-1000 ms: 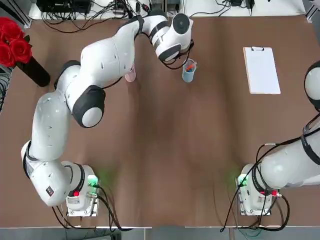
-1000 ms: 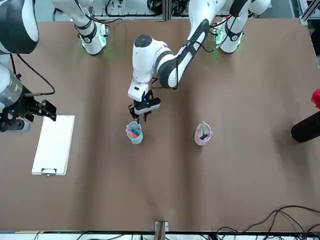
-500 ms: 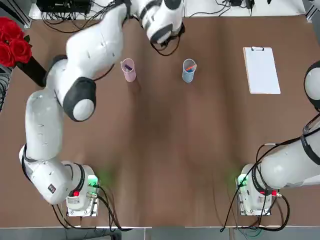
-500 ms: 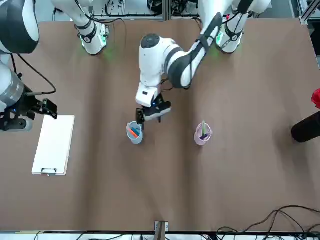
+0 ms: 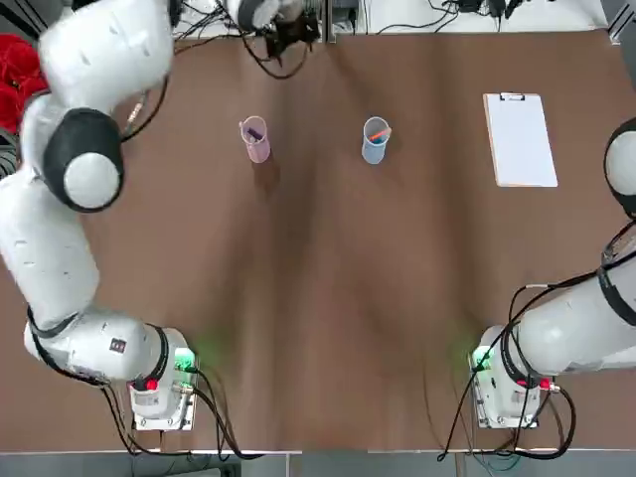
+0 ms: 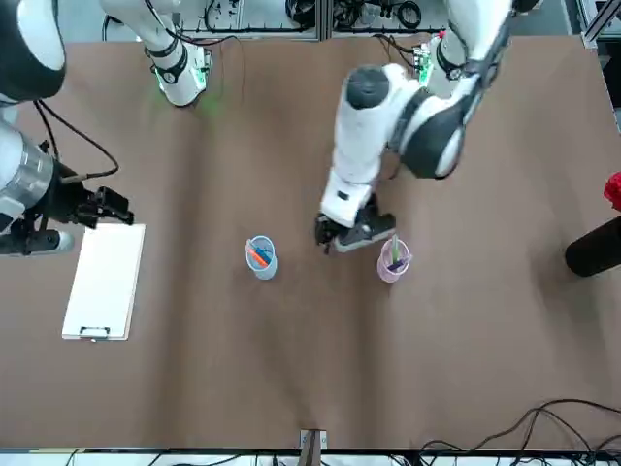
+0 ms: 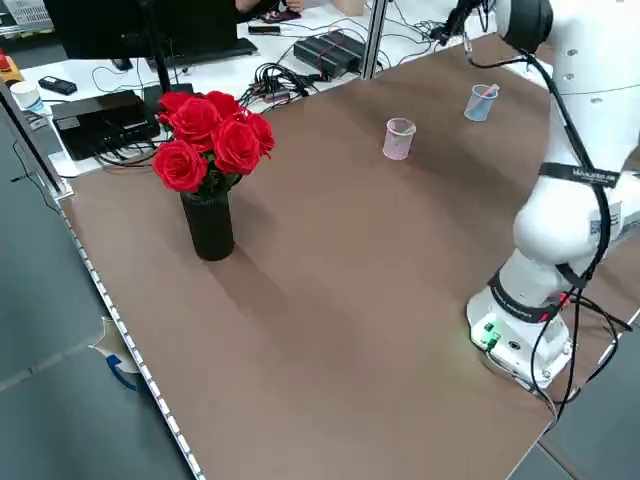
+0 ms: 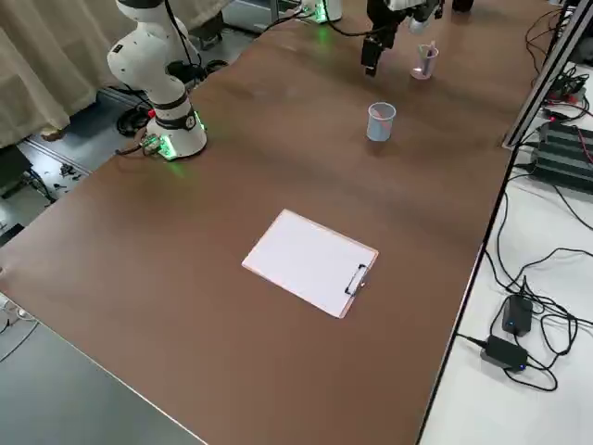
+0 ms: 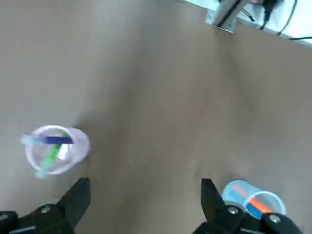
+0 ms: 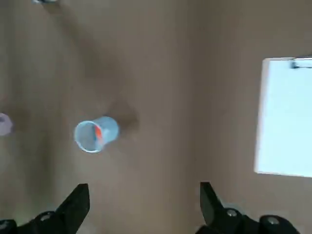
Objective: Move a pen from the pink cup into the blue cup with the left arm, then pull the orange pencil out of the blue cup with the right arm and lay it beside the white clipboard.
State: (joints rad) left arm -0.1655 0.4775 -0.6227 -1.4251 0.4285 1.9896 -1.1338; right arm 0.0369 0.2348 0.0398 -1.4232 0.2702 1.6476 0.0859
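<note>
Jaws spread wide on the left gripper point(image 9: 145, 201), with nothing between the fingers; it hangs above the table, and in the overhead picture it shows between twelve and one o'clock from the pink cup point(image 5: 255, 139). The right gripper point(image 10: 145, 202) is wide open too, also holding nothing, and is poised over the table by the white clipboard point(image 5: 521, 140), at twelve o'clock from the board's middle as the front camera has it. Seen from overhead, with the arms' bases at six o'clock, the blue cup point(image 5: 375, 141) stands at three o'clock from the pink one, well apart from it, and the clipboard lies farther along at three o'clock, its clip at its own twelve. Inside the blue cup lean an orange piece point(image 9: 260, 205) and a blue one point(image 9: 253, 211), with a pinkish one point(image 9: 240, 190) beside them (which of them is the pencil, I can't tell). Left in the pink cup are a purple-ended pen point(image 9: 57, 140) and a green pen point(image 9: 51, 157), crossing each other. Red roses point(image 7: 214, 135) fill a black vase point(image 7: 208, 225), at about ten o'clock on the table.
</note>
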